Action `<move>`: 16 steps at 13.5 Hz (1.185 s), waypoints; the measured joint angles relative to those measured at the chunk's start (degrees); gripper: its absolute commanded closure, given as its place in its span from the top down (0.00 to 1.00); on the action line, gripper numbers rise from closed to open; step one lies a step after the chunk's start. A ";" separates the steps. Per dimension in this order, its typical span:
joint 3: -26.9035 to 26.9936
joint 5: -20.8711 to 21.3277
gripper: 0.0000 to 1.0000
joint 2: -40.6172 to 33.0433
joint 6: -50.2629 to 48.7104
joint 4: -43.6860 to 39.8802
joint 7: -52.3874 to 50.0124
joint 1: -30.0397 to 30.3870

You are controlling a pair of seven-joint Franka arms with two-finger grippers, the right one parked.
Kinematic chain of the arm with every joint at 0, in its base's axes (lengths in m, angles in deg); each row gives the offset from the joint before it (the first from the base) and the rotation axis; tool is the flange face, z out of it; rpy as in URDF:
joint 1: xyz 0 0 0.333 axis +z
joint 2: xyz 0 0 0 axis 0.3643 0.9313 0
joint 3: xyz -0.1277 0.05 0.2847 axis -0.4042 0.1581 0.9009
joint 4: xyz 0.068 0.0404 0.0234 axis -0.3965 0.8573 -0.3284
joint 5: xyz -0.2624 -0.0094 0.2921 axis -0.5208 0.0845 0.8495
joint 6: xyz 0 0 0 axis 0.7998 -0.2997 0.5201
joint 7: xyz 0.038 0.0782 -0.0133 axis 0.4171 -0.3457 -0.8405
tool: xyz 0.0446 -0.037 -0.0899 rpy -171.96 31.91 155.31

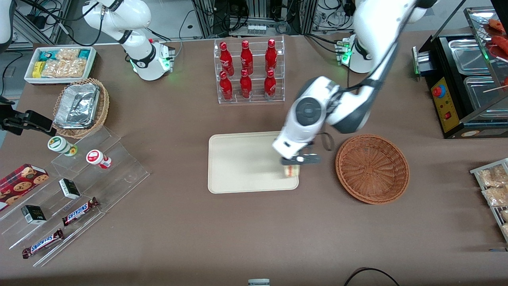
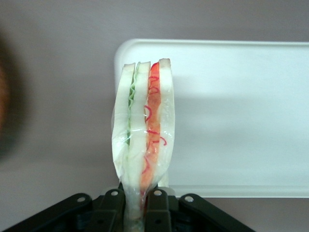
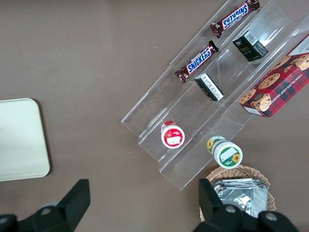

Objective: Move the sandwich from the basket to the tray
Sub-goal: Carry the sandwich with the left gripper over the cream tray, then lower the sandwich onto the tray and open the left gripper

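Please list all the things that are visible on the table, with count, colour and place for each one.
sandwich: 1, pale bread with red and green filling, held over the tray's corner nearest the basket
tray: 1, cream-beige, middle of the table
basket: 1, reddish-brown wicker, empty, beside the tray
bottles: 6, red, in a clear rack farther from the front camera than the tray
foil basket: 1, light wicker with silver foil, toward the parked arm's end
snack box: 1, white, beside the foil basket
Snickers bars: 2, brown, on the clear stepped stand
cookie box: 1, red, on that stand
gripper: 1, black, shut on the sandwich, above the tray
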 measured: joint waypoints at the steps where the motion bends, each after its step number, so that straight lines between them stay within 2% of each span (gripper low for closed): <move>1: 0.04 0.08 0.00 2.35 0.00 -2.46 -1.70 -1.94; 6: 0.31 2.79 0.00 12.22 -0.01 -13.09 -9.47 -8.68; 12: 0.50 3.05 0.00 18.41 -0.04 -19.08 -14.04 -10.11; 13: 0.50 3.05 0.27 19.12 0.01 -19.35 -14.64 -10.12; 14: 0.50 3.05 0.99 19.70 0.07 -19.50 -15.15 -10.16; 16: 0.49 3.05 1.00 20.18 0.09 -19.95 -15.62 -10.39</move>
